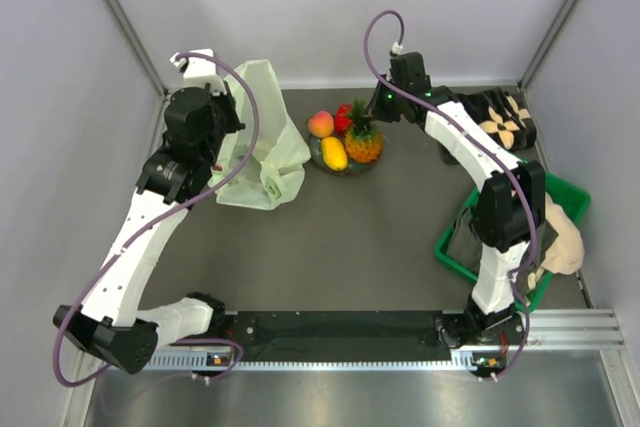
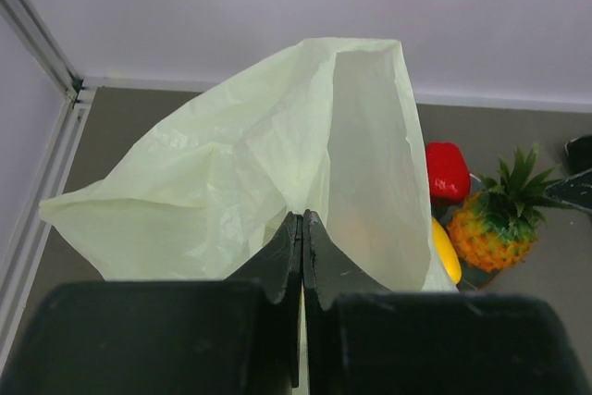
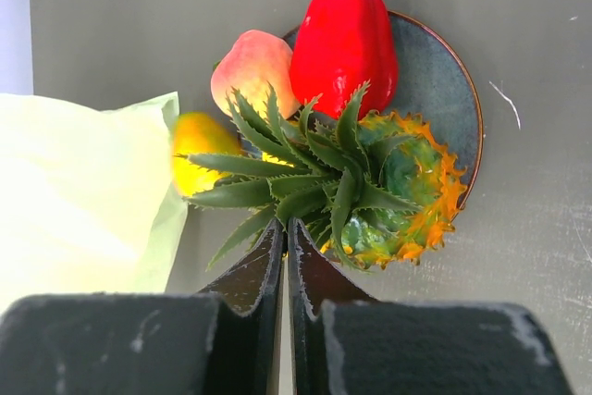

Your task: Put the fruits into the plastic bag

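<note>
Grey tabletop (image 1: 380,247), pale walls around. Plastic bag (image 1: 262,137) back-left: pale green, translucent, crumpled, mouth raised. Prints too faint to make out, and the lower part is hidden behind the left gripper (image 2: 302,216), jaws pressed together on the film. Plate (image 3: 446,80) just right of the bag, mostly covered. Pineapple (image 3: 407,196) on it, orange with a green crown. Right gripper (image 3: 285,227) jaws together at the crown leaves — can't tell if a leaf is pinched. Red fruit (image 3: 344,39) and pink-yellow peach (image 3: 248,64) behind; yellow fruit (image 3: 197,150) part-hidden by leaves.
</note>
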Action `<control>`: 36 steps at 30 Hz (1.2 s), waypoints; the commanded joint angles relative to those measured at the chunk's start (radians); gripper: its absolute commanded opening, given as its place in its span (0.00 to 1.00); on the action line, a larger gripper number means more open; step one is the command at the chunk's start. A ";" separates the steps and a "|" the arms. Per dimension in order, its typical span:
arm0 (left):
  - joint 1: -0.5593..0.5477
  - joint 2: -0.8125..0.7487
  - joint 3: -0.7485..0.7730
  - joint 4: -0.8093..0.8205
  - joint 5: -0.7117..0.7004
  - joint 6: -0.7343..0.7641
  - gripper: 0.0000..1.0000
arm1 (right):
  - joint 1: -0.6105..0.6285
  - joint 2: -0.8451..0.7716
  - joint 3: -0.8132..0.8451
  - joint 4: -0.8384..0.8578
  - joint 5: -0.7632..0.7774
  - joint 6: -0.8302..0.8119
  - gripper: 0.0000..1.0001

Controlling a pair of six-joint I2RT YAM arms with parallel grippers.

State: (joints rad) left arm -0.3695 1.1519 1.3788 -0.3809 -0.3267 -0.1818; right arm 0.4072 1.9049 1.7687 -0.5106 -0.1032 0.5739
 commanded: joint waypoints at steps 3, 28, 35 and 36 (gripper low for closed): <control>-0.002 -0.030 -0.050 0.057 0.008 -0.004 0.00 | -0.019 -0.067 0.008 0.044 0.002 0.017 0.00; 0.000 -0.046 -0.040 0.086 0.029 -0.070 0.00 | -0.019 -0.277 -0.071 0.086 0.037 -0.026 0.00; 0.000 -0.057 -0.038 0.065 0.052 -0.113 0.00 | -0.005 -0.385 -0.068 0.176 -0.067 0.015 0.00; 0.000 -0.054 -0.032 0.060 0.055 -0.120 0.00 | 0.004 -0.394 -0.061 0.190 -0.093 0.018 0.00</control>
State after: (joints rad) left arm -0.3695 1.1221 1.2999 -0.3447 -0.2924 -0.2584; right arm 0.3988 1.6066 1.6882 -0.4541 -0.1081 0.5694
